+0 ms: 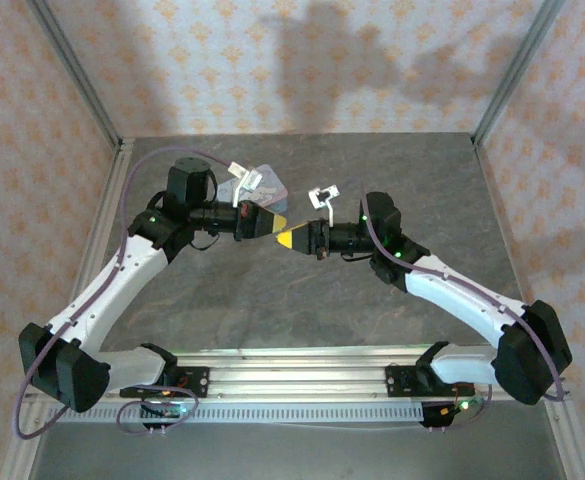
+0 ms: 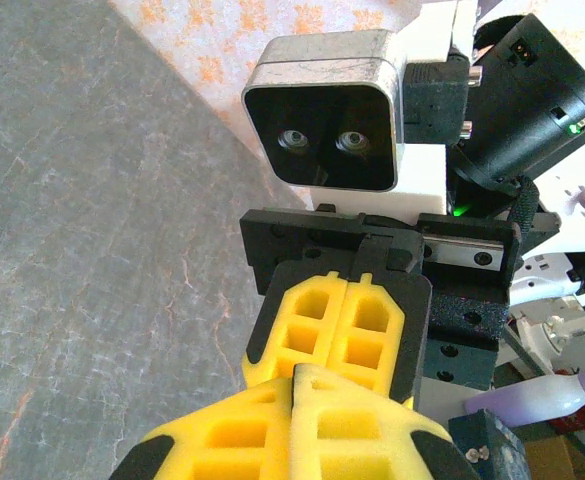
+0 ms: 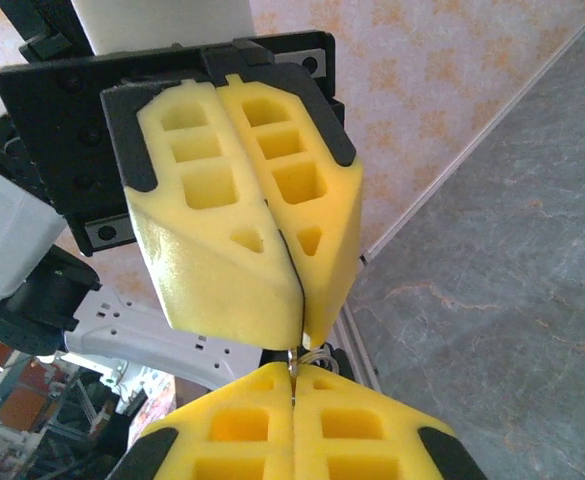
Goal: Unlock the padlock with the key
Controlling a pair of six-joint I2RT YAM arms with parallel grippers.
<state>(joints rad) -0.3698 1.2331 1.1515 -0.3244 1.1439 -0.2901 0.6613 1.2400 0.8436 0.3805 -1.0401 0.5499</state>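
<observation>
Enclosing grey marbled tabletop, peach patterned walls

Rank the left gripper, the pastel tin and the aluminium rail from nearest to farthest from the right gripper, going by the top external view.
1. left gripper: tip to tip with the right gripper, just left of it.
2. pastel tin: farther back on the table, behind the left gripper.
3. aluminium rail: at the near edge, between the arm bases.
</observation>
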